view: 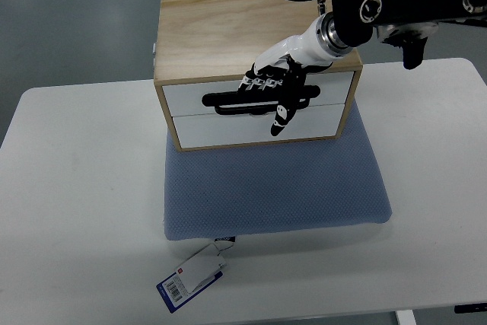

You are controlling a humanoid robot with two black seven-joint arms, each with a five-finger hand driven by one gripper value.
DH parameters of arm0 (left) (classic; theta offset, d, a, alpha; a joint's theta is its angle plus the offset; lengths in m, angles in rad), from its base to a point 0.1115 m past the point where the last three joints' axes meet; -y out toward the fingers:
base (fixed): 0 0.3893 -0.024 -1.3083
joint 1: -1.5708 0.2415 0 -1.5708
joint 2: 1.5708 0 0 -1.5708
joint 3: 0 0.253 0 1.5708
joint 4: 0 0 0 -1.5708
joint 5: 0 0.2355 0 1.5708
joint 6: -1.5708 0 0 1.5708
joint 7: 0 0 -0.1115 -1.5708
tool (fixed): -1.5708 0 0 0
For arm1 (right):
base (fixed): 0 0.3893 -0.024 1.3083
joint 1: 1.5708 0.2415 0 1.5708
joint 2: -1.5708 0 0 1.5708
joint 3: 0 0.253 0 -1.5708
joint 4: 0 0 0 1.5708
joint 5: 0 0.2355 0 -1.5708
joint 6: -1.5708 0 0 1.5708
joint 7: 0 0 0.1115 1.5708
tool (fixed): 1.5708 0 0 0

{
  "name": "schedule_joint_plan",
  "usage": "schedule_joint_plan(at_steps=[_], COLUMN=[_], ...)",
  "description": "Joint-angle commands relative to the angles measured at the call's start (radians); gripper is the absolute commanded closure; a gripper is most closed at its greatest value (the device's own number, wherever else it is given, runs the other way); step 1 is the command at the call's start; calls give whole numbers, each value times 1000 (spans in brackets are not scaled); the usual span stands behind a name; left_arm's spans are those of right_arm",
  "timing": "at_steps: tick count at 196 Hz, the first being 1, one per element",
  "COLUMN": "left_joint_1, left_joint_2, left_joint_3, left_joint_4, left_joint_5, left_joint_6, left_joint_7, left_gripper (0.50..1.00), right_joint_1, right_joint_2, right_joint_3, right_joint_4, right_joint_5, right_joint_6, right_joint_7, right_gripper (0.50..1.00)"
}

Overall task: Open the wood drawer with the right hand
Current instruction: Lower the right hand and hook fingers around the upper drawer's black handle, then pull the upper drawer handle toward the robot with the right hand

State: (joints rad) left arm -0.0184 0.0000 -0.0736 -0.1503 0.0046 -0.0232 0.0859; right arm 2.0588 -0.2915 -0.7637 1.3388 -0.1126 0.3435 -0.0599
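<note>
The right hand (275,87) curled its fingers over the black handle (228,101) of the wooden box's upper drawer (190,99). A straight, level pull toward the blue mat (274,188) seemed best, keeping the box from sliding.

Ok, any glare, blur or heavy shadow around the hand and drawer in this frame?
Top view: lighting is even and soft, no glare on the white drawer fronts; the right robot hand at the black handle looks sharp; only faint shadow under the wooden box on the blue mat.

The right hand (275,85) has white shells with black finger joints, a silver metal wrist ring, and a black forearm bearing round grey discs and a looped black cable.
</note>
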Motion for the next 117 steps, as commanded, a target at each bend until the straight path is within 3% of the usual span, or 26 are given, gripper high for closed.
schedule_joint_plan(at_steps=[1,67,117], left_joint_1=[0,0,0], left_joint_2=[0,0,0], left_joint_3=[0,0,0], left_joint_4=[0,0,0], left_joint_5=[0,0,0], left_joint_6=[0,0,0], left_joint_7=[0,0,0], left_gripper=[500,500,500], right_joint_1=[-3,-43,-40], right_joint_2=[0,15,9], right_joint_3=[-2,-6,-8], right_joint_4=[0,0,2], right_joint_5=[-1,-2,-27], right_joint_6=[-4,-60,-28], right_joint_7=[0,-3,-5], right_gripper=[593,595,595])
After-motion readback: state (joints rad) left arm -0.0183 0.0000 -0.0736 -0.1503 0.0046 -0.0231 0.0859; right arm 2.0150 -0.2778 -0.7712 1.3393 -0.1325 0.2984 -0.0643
